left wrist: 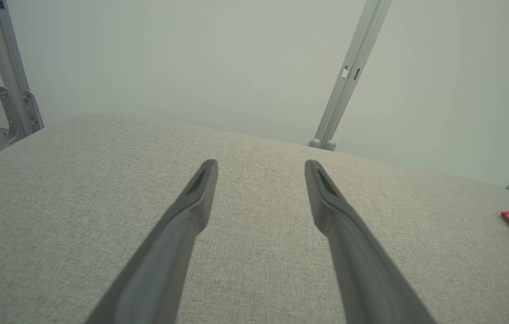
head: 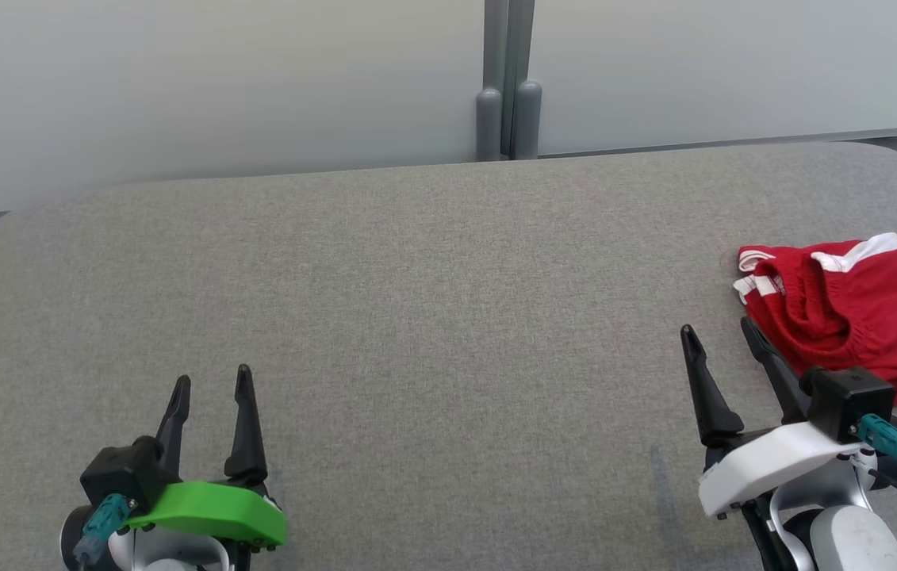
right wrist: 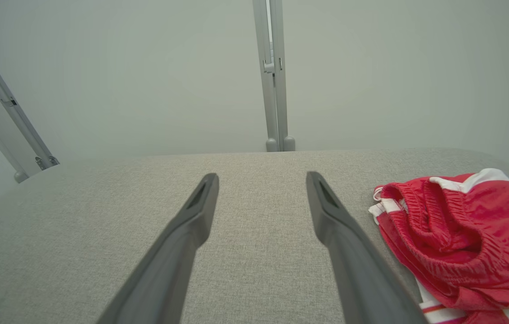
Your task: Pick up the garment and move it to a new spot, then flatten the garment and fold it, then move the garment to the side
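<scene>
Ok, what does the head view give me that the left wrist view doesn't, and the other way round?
Head view: the white-shelled right gripper, open, close beside the crumpled red-and-white fabric garment, with its gathered waistband visible. Left wrist view: a grey metal post with a bracket, past the far corner of the grey fabric-covered table. Both: that table, the open green-shelled left gripper, and at least an edge of the garment.

Print on red garment (head: 868, 317), far right edge: dark, white-outlined characters, cut off by frame, can't read them. Nothing else legible.
</scene>
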You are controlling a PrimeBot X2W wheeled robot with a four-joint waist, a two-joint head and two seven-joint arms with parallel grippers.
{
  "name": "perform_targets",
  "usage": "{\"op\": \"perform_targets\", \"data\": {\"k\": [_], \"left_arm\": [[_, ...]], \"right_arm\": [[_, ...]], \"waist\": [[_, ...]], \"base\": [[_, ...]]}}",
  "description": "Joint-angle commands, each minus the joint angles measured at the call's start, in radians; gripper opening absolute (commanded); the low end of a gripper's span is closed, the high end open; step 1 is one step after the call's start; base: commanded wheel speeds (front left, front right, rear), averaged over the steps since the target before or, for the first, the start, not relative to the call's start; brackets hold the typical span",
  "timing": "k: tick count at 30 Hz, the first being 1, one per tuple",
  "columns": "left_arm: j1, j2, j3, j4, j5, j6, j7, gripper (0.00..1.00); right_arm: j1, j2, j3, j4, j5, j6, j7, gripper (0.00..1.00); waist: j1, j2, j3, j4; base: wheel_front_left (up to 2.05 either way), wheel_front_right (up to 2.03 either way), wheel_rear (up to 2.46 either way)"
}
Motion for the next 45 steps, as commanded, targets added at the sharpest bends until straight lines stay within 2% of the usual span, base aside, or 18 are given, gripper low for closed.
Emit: {"op": "perform_targets", "data": {"k": [1,22,23,28,45], "left_arm": [[-0.014,0.000,0.006,0.003,0.014,-0.006,-0.005,1.00],[-0.011,-0.003,0.022,0.012,0.027,-0.012,-0.005,1.00],[-0.003,-0.005,0.018,0.010,0.019,-0.012,0.000,0.00],[0.021,-0.013,0.012,0.043,0.006,-0.015,0.009,0.00],[0.004,-0.044,0.091,0.045,-0.235,-0.072,0.083,0.00]], "right_arm": [[0.001,-0.001,-0.001,0.003,0.001,0.000,-0.007,1.00],[-0.011,-0.001,-0.010,0.001,0.004,0.000,-0.004,1.00],[-0.002,0.000,-0.009,0.003,0.000,0.000,-0.003,0.00],[0.018,0.005,-0.007,0.041,0.017,0.000,0.000,0.00],[-0.002,-0.010,-0.030,0.086,0.349,0.000,0.023,0.00]], "waist": [[0.0000,0.0106,0.002,0.000],[0.0000,0.0106,0.006,0.001],[0.0000,0.0000,0.006,0.001],[0.0000,0.0001,0.007,0.001],[0.0000,0.0015,0.005,0.000]], "base": [[0.00,0.00,0.00],[0.00,0.00,0.00],[0.00,0.00,0.00],[0.00,0.00,0.00],[0.00,0.00,0.00]]}}
